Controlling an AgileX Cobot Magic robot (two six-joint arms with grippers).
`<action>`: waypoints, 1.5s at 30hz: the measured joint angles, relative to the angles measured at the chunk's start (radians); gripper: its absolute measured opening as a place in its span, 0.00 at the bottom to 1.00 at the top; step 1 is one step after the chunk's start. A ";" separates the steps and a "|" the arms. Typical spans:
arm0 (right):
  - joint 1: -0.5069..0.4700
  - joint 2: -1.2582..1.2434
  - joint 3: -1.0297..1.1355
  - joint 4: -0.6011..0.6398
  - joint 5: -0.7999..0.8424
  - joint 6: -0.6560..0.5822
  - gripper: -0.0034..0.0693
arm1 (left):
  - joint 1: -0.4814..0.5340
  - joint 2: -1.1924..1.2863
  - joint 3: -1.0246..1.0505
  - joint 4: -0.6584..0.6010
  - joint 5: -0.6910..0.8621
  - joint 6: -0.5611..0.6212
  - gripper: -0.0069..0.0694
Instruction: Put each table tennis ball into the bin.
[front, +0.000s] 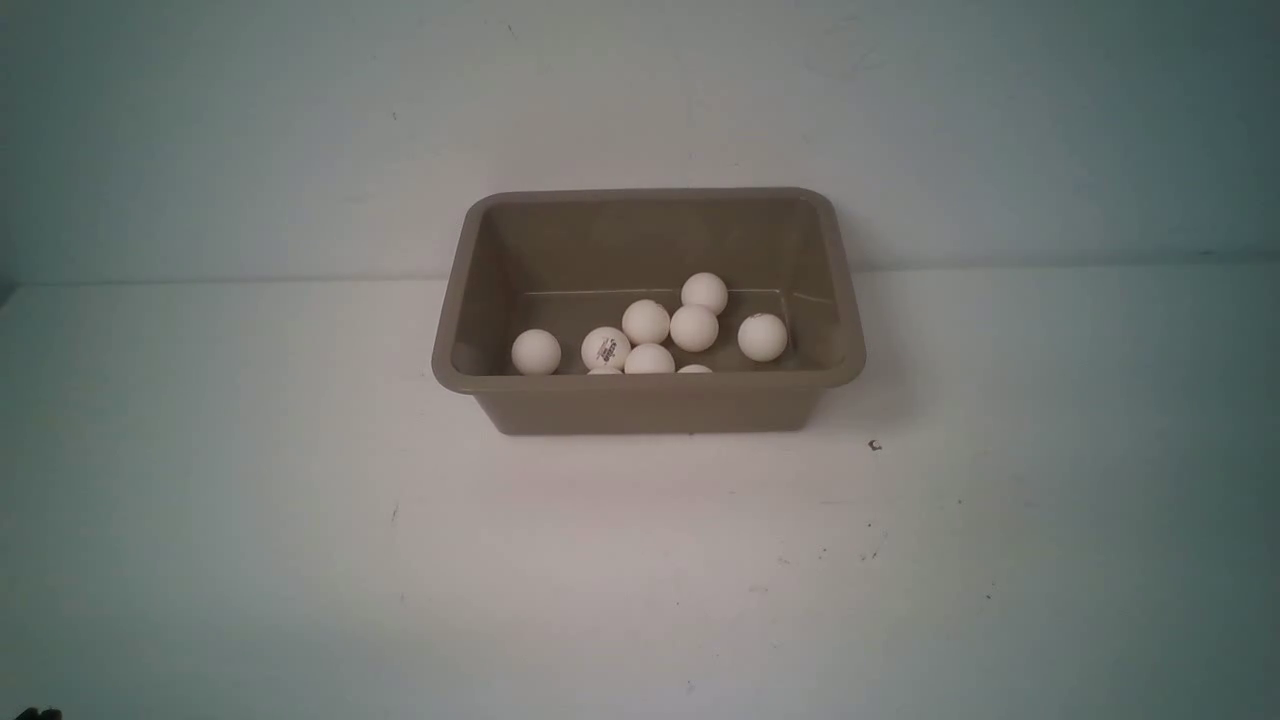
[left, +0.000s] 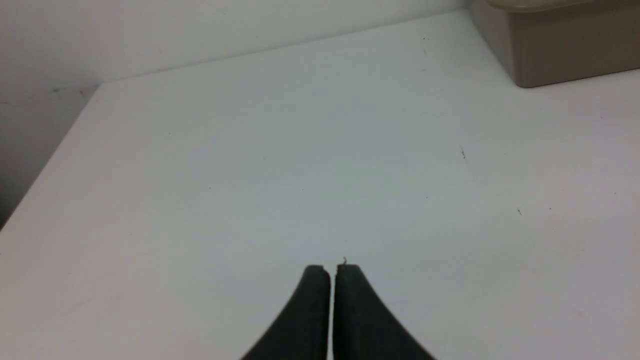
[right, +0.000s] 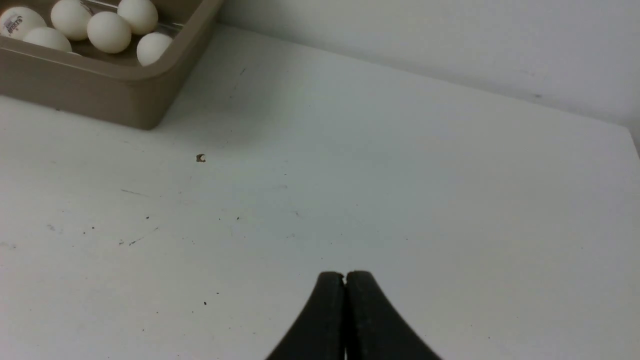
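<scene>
Front view: the bin (front: 648, 400) stands near the far edge of the white table (front: 300, 520), about midway along it; the table tennis balls (front: 646, 322) lie inside, clustered toward its near wall. Only the left gripper's fingertips show, at the bottom left corner. Left wrist view: the left gripper (left: 333, 268), fingers pressed together and empty, hangs over bare table, well apart from the bin. Right wrist view: the right gripper (right: 345, 275), fingers together and empty, likewise hangs apart from the bin; a small dark speck (right: 200, 158) lies near the bin's corner.
</scene>
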 joint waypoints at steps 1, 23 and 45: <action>0.000 0.000 0.000 0.000 0.000 0.002 0.02 | 0.000 0.000 0.000 0.000 0.000 0.000 0.09; -0.223 -0.153 0.000 0.105 -0.026 0.012 0.02 | 0.000 0.000 0.000 0.000 0.000 0.000 0.09; -0.326 -0.617 0.285 0.244 -0.225 0.012 0.02 | 0.000 0.000 0.000 0.000 0.000 0.000 0.09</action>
